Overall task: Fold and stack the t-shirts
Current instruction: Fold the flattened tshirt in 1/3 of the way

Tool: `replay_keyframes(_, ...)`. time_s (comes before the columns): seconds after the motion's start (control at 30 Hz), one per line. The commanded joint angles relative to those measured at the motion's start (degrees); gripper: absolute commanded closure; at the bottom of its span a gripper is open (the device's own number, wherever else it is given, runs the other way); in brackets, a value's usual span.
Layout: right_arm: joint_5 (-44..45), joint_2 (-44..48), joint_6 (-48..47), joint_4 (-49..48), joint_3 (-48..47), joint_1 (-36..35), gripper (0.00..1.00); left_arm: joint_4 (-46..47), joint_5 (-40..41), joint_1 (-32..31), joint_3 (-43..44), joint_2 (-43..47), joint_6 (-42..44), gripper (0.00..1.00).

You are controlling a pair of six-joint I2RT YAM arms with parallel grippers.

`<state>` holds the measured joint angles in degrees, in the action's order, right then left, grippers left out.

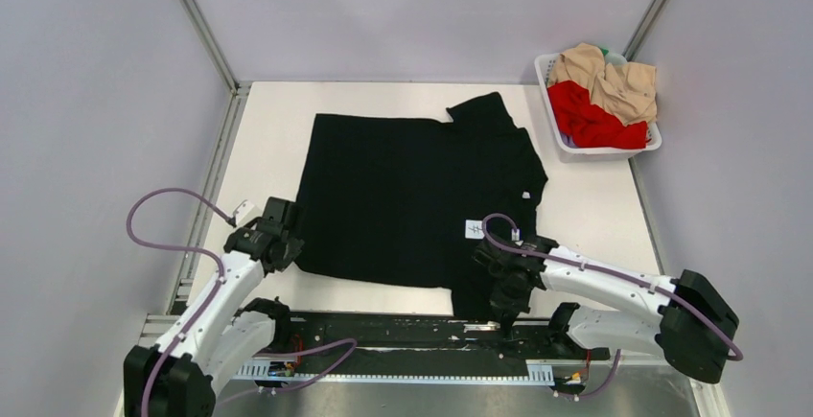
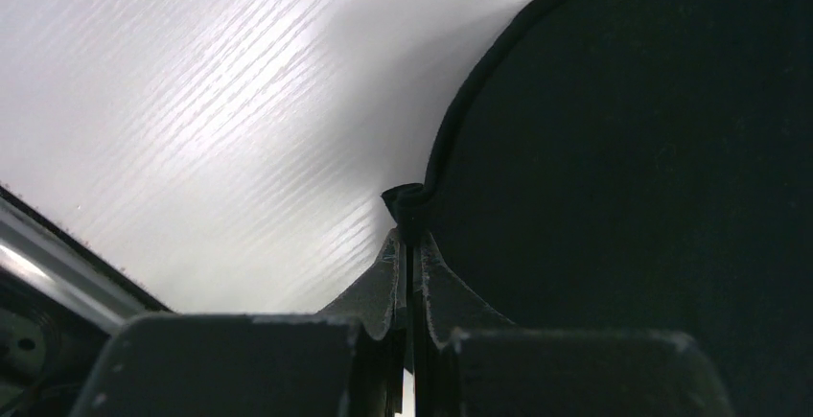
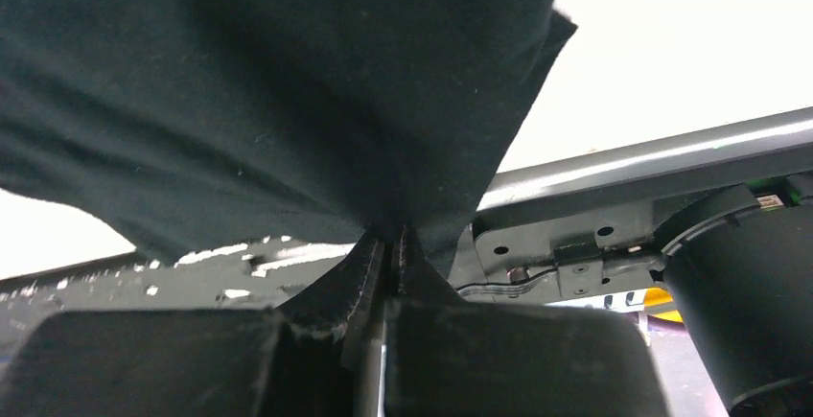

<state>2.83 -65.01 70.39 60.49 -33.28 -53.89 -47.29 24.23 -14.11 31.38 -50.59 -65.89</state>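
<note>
Pinching the bound hem at the near-left corner of the black t-shirt [image 1: 412, 187], the left gripper [image 2: 410, 233] has its jaws closed on a small bunched nub of that edge; the left wrist view shows the cloth caught right at the fingertips [image 2: 388, 278], with white table [image 1: 594, 206] to the left of the hem and black cloth to the right.

The right gripper [image 3: 391, 237] is likewise clamped on the same shirt. Its wrist view shows black cloth gathered into the closed jaws and spreading up and away in folds, with the grey metal rail [image 3: 652, 158] of the near table edge behind it. In the top view this grip sits at the shirt's near-right part, close to the near sleeve.

The shirt lies spread mostly flat across the middle of the table, far sleeve pointing toward the back right. A small white square tag [image 1: 475, 229] shows on the cloth just beyond the right wrist.

At the far-right corner stands a white plastic basket [image 1: 599, 151]. A beige t-shirt [image 1: 614, 81] is crumpled on top in it, and a red t-shirt [image 1: 590, 120] is bunched at its nearer side, touching the beige one. The basket is well apart from both grippers.
</note>
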Motion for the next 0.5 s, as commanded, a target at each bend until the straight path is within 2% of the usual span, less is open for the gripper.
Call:
replay_keyframes(0.0,-1.86,4.84,-1.21,2.95,1.02,-0.95,1.0,-6.24,-3.32,0.09,-2.19,7.97,-2.18,1.0)
replay_keyframes(0.13,-1.28,7.87,-2.54,1.24,0.09,-0.93,1.0,-6.05,-5.42,0.12,-3.34,13.93,-2.03,1.0)
replay_keyframes(0.23,2.46,8.81,-3.21,0.55,-1.99,-0.87,1.0,-4.7,-6.62,0.13,-3.08,15.49,-1.1,1.0)
replay_keyframes(0.47,10.65,7.52,-8.08,-1.47,-8.11,2.71,1.0,0.46,-6.03,0.14,0.66,10.14,0.0,1.0)
